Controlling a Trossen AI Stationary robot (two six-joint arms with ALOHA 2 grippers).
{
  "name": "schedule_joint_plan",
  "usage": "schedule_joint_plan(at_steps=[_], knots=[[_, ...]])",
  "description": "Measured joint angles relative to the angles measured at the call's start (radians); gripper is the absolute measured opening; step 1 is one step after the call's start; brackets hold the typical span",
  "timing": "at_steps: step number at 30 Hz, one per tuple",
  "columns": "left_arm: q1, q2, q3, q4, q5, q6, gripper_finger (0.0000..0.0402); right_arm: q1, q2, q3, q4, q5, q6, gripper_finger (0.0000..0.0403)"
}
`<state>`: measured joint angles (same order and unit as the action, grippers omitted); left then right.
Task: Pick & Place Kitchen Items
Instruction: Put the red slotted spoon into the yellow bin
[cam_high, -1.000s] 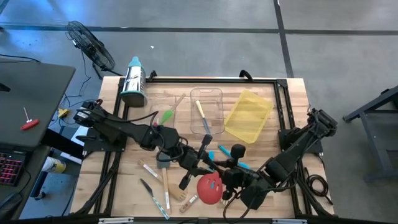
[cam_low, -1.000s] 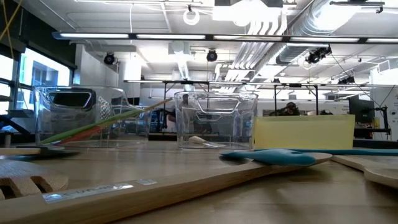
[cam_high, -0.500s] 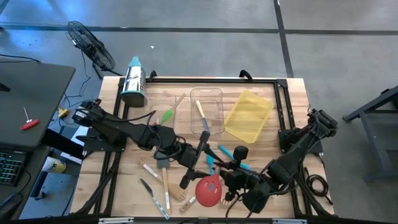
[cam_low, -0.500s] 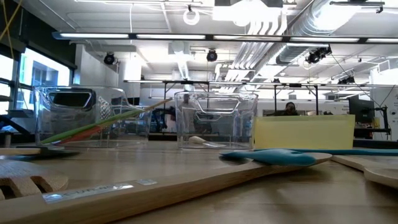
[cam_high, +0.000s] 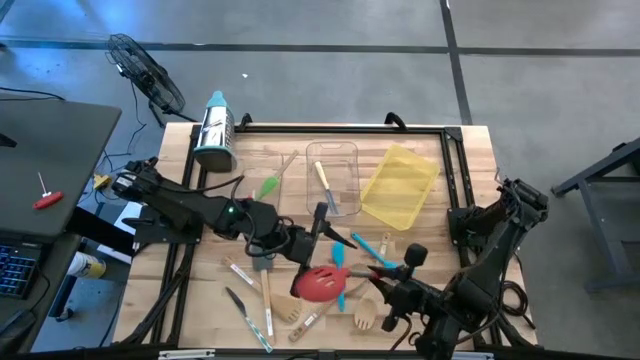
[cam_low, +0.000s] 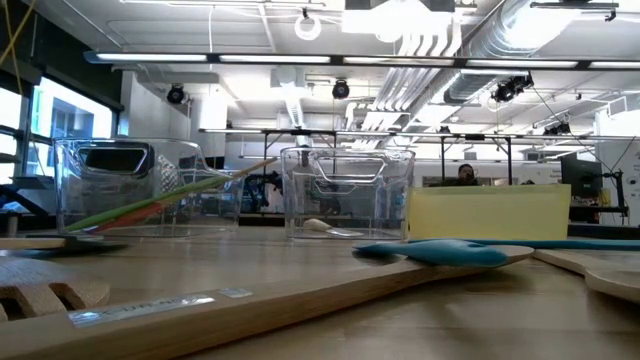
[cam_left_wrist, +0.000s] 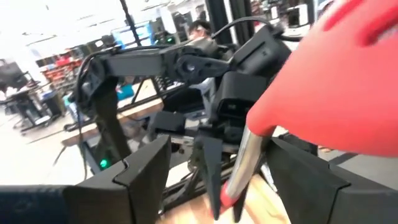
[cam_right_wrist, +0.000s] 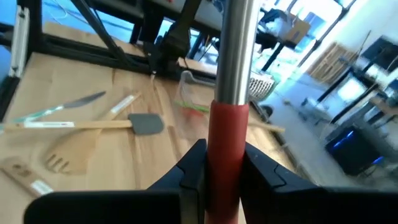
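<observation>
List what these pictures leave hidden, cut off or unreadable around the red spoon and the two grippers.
- Red spoon: right wrist view shows only its handle; the top edge cuts off the rest.
- Spoon bowl: left wrist view, blurred and cut by the edge.
- Left gripper: high view, fingers too small to read; the left wrist view shows them open.
- Right gripper: shut on the spoon handle.
- Low view: neither arm appears.
</observation>
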<state>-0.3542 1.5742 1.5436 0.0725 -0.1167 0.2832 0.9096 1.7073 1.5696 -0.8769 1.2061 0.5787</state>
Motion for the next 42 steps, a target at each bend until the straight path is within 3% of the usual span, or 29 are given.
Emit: schedule_joint_plan(at_steps=[7,14,18,21,26,33,42], knots=[[0.006,-0.008,0.001,0.014,-0.045,-0.001,0.0255,-0.003,0.007,-0.002,-0.025,-0.037,0.0,0.0051],[0.002,-0.022,0.001,-0.044,-0.114,0.0,0.0255,0.012,0.004,-0.002,-0.03,0.012,0.017,0.0051],[0.003,-0.05,0.0,-0.134,-0.229,0.0,0.0255,0.034,-0.004,-0.002,-0.058,0.039,0.057,0.0051],[0.001,-0.081,-0.001,-0.251,-0.317,-0.002,0.0255,0.044,-0.035,-0.002,-0.138,0.072,0.146,0.0051],[-0.006,-0.124,0.001,-0.446,-0.417,-0.102,0.0255,0.03,-0.099,0.0,-0.389,0.064,0.437,0.0051],[-0.006,-0.161,-0.001,-0.791,-0.455,-0.33,0.0255,-0.083,-0.166,0.0,-0.693,-0.151,0.792,0.0051],[-0.006,-0.153,0.0,-1.089,-0.446,-0.574,0.0255,-0.323,-0.221,-0.007,-0.693,-0.486,0.684,0.0051]])
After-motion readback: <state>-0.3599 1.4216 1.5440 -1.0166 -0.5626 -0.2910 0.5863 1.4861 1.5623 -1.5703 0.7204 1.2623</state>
